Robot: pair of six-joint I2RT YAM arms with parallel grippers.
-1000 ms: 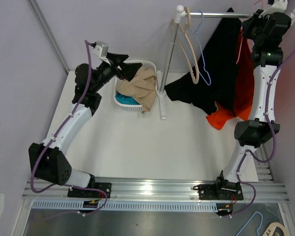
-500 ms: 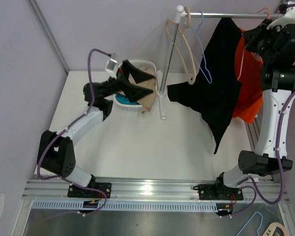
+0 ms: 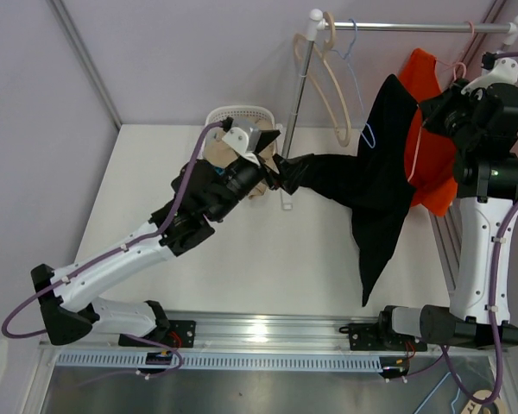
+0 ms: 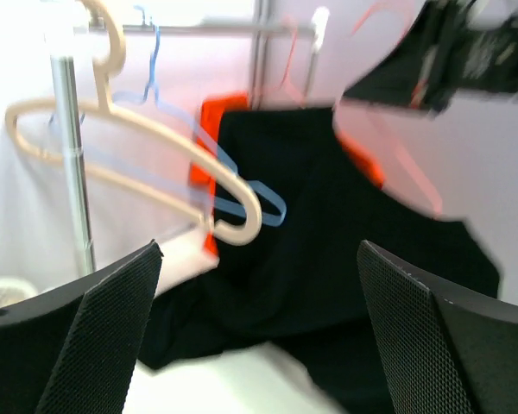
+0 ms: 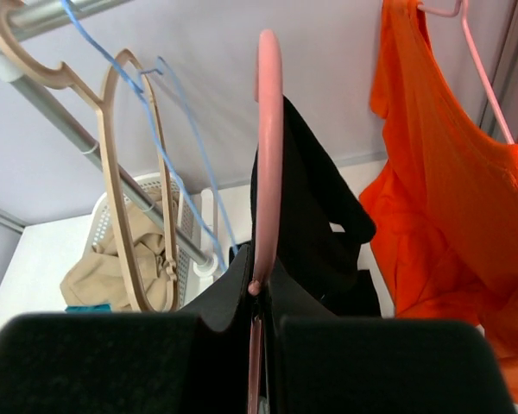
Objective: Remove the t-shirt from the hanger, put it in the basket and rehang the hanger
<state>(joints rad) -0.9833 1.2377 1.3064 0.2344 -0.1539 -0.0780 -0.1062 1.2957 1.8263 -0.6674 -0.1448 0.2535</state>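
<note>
A black t-shirt [image 3: 375, 194] hangs on a pink hanger [image 5: 268, 129], off the rail and draped leftward over the table. My right gripper [image 3: 449, 110] is shut on the hanger's neck and holds it up; in the right wrist view [image 5: 259, 289] the pink wire runs between the closed fingers, with the shirt [image 5: 315, 216] behind. My left gripper [image 3: 281, 166] is open at the shirt's left edge. In the left wrist view [image 4: 259, 336] the jaws stand wide apart with the black cloth [image 4: 328, 250] just ahead, nothing between them.
A clothes rack [image 3: 298, 95] stands at the back with a rail [image 3: 406, 27]. A beige hanger [image 3: 335, 90] and a blue hanger [image 3: 363, 121] hang empty. An orange t-shirt [image 3: 427, 155] hangs behind the black one. A white basket [image 3: 242, 113] holds beige cloth.
My left arm swung from the basket rightward to the black shirt's left edge. My right arm moved the hanger toward the front, and the shirt shifted with it.
</note>
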